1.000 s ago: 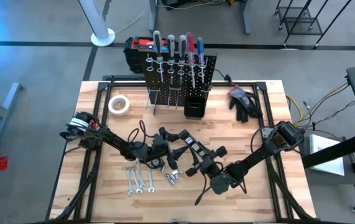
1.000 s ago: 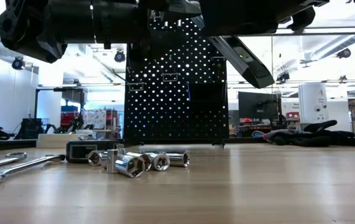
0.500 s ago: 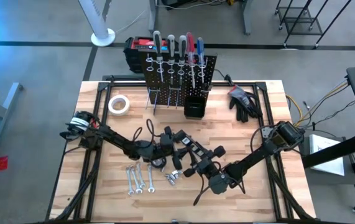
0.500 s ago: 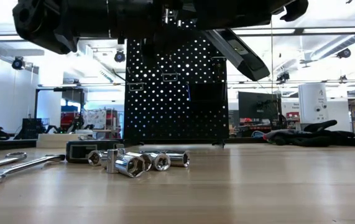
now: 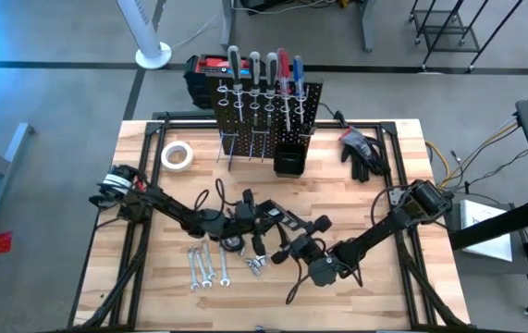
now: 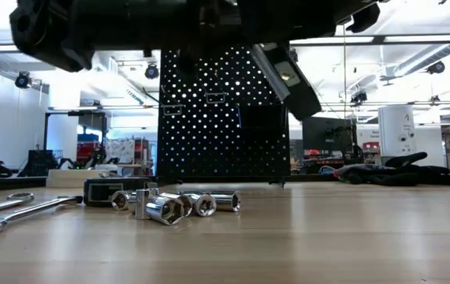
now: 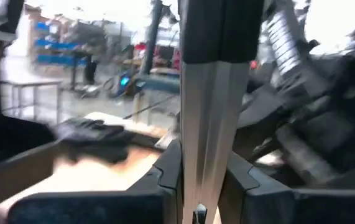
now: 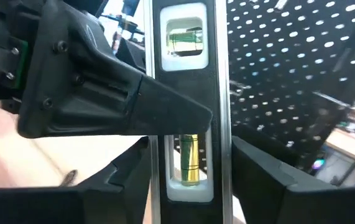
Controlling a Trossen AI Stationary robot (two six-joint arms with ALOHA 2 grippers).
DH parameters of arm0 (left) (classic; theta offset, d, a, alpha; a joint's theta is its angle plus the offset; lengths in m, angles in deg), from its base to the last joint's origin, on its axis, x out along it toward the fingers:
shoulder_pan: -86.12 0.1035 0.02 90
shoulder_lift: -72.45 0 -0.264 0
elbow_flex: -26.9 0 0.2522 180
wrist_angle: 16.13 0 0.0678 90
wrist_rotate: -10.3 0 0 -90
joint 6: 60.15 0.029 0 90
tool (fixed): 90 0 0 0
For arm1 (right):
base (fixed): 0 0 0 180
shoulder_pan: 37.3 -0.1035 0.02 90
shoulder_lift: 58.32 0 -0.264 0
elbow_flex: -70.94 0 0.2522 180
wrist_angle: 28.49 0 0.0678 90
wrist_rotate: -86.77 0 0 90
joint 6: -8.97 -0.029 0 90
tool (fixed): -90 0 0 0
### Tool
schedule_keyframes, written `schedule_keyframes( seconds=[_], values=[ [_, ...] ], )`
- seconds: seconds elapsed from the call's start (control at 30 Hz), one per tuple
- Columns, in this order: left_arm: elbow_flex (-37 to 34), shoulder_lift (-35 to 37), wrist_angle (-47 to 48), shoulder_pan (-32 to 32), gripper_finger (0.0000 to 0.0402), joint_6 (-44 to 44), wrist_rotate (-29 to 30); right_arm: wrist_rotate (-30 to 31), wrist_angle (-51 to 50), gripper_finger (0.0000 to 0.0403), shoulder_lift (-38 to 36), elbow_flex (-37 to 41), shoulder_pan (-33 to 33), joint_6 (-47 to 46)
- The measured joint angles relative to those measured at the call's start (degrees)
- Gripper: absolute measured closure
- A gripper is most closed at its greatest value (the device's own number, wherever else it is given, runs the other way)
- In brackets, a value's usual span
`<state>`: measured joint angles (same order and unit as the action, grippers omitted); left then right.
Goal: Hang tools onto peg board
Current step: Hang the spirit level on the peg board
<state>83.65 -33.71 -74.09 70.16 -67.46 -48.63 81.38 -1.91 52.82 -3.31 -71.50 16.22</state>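
Observation:
A black spirit level (image 5: pixel 287 220) with silver edges and green vials (image 8: pixel 189 93) hangs above the table's middle, clear of the wood. My left gripper (image 5: pixel 262 215) reaches in from the left and is shut on it. My right gripper (image 5: pixel 299 239) comes from the near right. It is open, with its fingers (image 8: pixel 258 174) on either side of the level's narrow edges and slim gaps showing. The peg board (image 5: pixel 268 106) stands upright at the far edge, with screwdrivers (image 5: pixel 259 69) in its rings. Wrenches (image 5: pixel 206 266) and sockets (image 6: pixel 169 207) lie flat on the table. My left gripper pinches the level's two broad faces (image 7: pixel 205 174) between its fingers, at a spot between the two vials. One finger (image 8: pixel 102 93) lies flat over the vial face. The fingers come about level from the table's left, across the level. The level is lifted clear and slants, one end (image 6: pixel 291 79) dipping.
A white tape roll (image 5: pixel 178 154) lies at the far left and black gloves (image 5: pixel 363 153) at the far right. A black bin (image 5: pixel 288 159) hangs low on the peg board, and a black-and-red case (image 5: pixel 206 74) sits behind it. Bare wood lies along the near right.
My left gripper has shut on the level, which my right gripper was holding up between the two arms. The level has stayed clear of the table and swung a little, its dipping end drawing in toward the left.

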Motion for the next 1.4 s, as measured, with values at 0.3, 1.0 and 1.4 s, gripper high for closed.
schedule_keyframes(
  seconds=[0.3, 1.0, 1.4],
  values=[
    [-16.27, 10.85, 5.25, 6.92, 0.0361, -15.71, -6.50, -9.68, 0.46, 0.0135, -4.60, -0.13, -2.34, -7.11],
    [-4.77, 20.97, 44.00, 23.02, 0.0361, -8.44, -39.48, -14.68, -4.18, 0.0217, -4.81, 0.11, -0.68, -10.44],
    [1.26, 21.30, 49.71, 22.38, 0.0361, 1.10, -55.05, -44.01, -12.14, 0.0225, -5.32, 3.65, 8.32, -14.78]
  ],
)
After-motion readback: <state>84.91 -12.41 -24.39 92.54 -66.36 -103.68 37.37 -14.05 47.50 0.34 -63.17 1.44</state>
